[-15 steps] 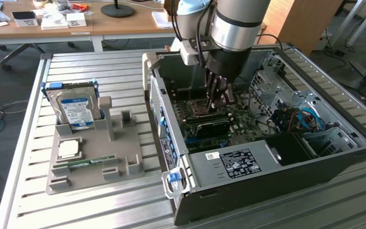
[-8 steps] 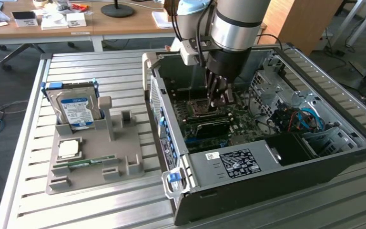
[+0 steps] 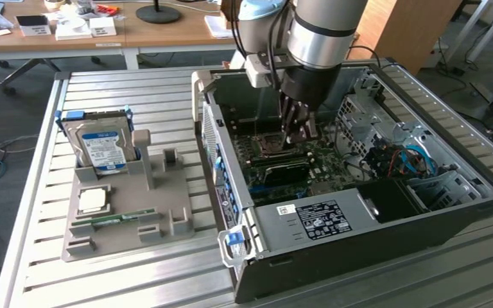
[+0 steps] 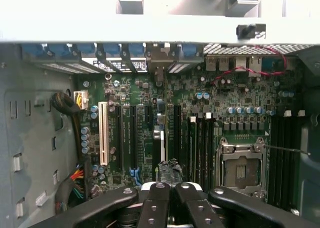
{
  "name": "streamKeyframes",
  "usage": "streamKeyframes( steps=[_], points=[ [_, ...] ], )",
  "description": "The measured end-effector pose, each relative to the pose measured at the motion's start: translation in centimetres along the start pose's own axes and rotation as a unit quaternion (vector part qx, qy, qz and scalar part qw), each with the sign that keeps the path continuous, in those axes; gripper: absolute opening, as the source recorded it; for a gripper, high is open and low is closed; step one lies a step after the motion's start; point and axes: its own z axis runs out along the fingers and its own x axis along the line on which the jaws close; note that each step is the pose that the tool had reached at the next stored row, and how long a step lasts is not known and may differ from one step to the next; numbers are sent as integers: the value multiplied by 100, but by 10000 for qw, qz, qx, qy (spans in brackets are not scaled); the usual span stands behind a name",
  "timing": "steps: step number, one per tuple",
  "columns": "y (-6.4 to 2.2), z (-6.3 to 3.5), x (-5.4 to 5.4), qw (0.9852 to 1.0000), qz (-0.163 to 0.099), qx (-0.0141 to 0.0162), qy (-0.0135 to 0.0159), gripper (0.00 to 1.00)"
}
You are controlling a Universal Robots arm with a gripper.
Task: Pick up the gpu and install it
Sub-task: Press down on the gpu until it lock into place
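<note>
The gpu (image 3: 285, 172) shows as a dark card with a black cooler, standing on the green motherboard (image 3: 328, 160) inside the open computer case (image 3: 358, 256). My gripper (image 3: 300, 136) reaches down into the case just above and behind the card, fingers together. In the wrist view the black fingers (image 4: 155, 208) meet at the taped tips of the gripper (image 4: 170, 172), right over the row of expansion slots (image 4: 131, 138). Nothing shows between the fingers. Whether the tips touch the card I cannot tell.
A grey holder (image 3: 135, 237) on the slatted table at the exterior view's left carries a hard drive (image 3: 101, 144), a processor (image 3: 92, 200) and a memory stick (image 3: 122, 218). Case walls, the power supply (image 3: 315, 218), blue cables (image 3: 413, 157) and the processor socket (image 4: 240, 165) crowd the gripper.
</note>
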Motion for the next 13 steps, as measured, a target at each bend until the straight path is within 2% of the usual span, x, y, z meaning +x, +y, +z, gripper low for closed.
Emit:
streamKeyframes(
  steps=[8, 13],
  points=[
    [2, 124, 4, 10000, 0, 1, -1, 11],
    [3, 132, 1, 10000, 1, 1, -1, 11]
  ],
)
